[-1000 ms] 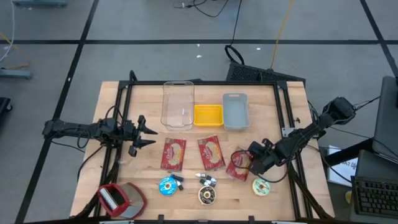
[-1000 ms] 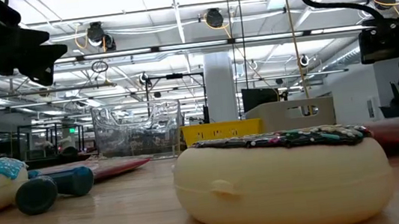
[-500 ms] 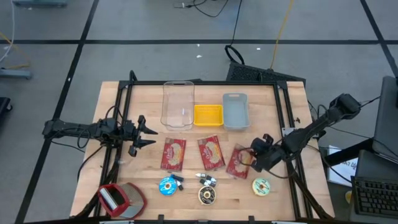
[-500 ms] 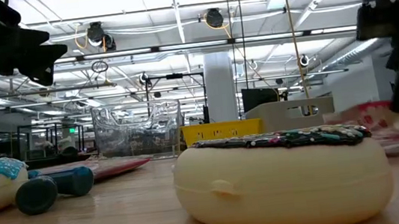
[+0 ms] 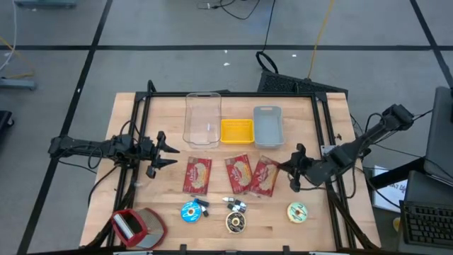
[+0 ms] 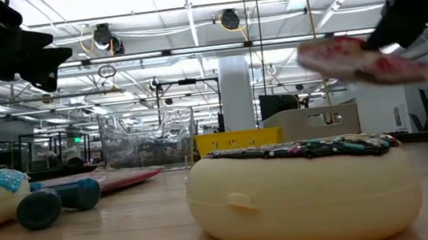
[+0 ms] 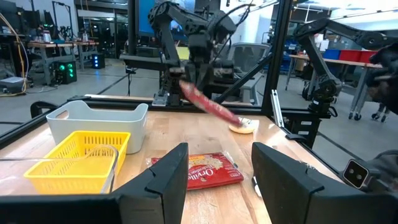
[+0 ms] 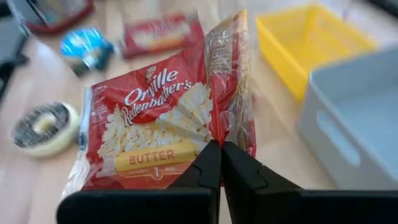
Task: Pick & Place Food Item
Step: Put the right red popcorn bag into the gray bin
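Note:
A red popcorn bag [image 8: 155, 124] hangs in the air over the table's right half, with my right gripper [image 8: 221, 163] shut on it; the high view shows the bag [image 5: 265, 177] just left of that gripper [image 5: 295, 177]. The low view shows the bag [image 6: 361, 60] tilted, well above the table. Two more popcorn bags [image 5: 197, 175] [image 5: 239, 173] lie flat beside it. My left gripper [image 5: 166, 152] waits open and level at the table's left, its fingers [image 7: 166, 180] holding nothing. My right gripper pinches the popcorn bag between its two fingers at the near edge [image 8: 216, 138], where a crease runs up the bag. The fingers come from the table's right, slanting down. The bag is lifted clear of the table and sticks out from the fingers, tilted.
A clear tub [image 5: 202, 119], a yellow basket [image 5: 236, 130] and a grey bin [image 5: 268, 126] stand in a row at the far side. Three toy donuts [image 5: 191, 211] [image 5: 236, 222] [image 5: 297, 212] lie near the front edge, and a red object [image 5: 138, 227] sits at the front left.
My right gripper has risen and tipped from pointing steeply down to a shallower slant, taking the popcorn bag with it. The bag, flat on the table a second ago, is now lifted clear and has shifted a little toward the far edge.

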Controlling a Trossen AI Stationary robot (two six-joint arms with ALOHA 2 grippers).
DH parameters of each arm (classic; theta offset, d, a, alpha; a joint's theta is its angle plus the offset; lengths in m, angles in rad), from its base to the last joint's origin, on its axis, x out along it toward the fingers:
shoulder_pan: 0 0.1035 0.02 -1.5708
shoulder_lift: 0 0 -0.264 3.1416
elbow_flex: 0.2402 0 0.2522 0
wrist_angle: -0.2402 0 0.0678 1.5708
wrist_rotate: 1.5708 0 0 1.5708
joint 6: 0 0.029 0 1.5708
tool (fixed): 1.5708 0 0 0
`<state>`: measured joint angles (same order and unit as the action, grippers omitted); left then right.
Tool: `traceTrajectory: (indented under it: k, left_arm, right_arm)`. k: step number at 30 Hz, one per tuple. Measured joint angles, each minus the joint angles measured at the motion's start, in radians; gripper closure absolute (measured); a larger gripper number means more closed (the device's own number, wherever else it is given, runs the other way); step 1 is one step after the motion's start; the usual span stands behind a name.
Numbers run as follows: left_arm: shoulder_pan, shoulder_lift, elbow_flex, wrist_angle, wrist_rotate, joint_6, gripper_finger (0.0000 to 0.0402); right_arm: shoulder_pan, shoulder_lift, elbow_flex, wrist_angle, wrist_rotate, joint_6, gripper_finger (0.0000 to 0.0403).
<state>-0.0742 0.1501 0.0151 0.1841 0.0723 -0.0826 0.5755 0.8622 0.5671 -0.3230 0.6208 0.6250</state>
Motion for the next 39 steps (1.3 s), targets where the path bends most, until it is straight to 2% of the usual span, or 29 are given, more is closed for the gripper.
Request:
traceTrajectory:
  k: [10,17,24,30,34,39]
  left_arm:
    - [0.000,0.000,0.000,0.000,0.000,0.000,0.0222]
    - [0.000,0.000,0.000,0.000,0.000,0.000,0.0222]
    - [0.000,0.000,0.000,0.000,0.000,0.000,0.0222]
    - [0.000,0.000,0.000,0.000,0.000,0.000,0.0222]
    - [0.000,0.000,0.000,0.000,0.000,0.000,0.0222]
    - [0.000,0.000,0.000,0.000,0.000,0.000,0.0222]
  right_arm:
    - [-0.013,-0.137,0.001,0.253,0.190,-0.472,0.0403]
    - [-0.119,-0.184,0.002,0.441,0.195,-0.837,0.0403]
    - [-0.282,-0.188,0.002,0.451,0.191,-1.213,0.0403]
    - [-0.455,-0.184,0.002,0.425,0.191,-1.276,0.0403]
    - [-0.564,-0.168,0.002,0.313,0.183,-1.318,0.0403]
    - [-0.708,-0.127,-0.002,0.211,-0.004,-1.304,0.0403]
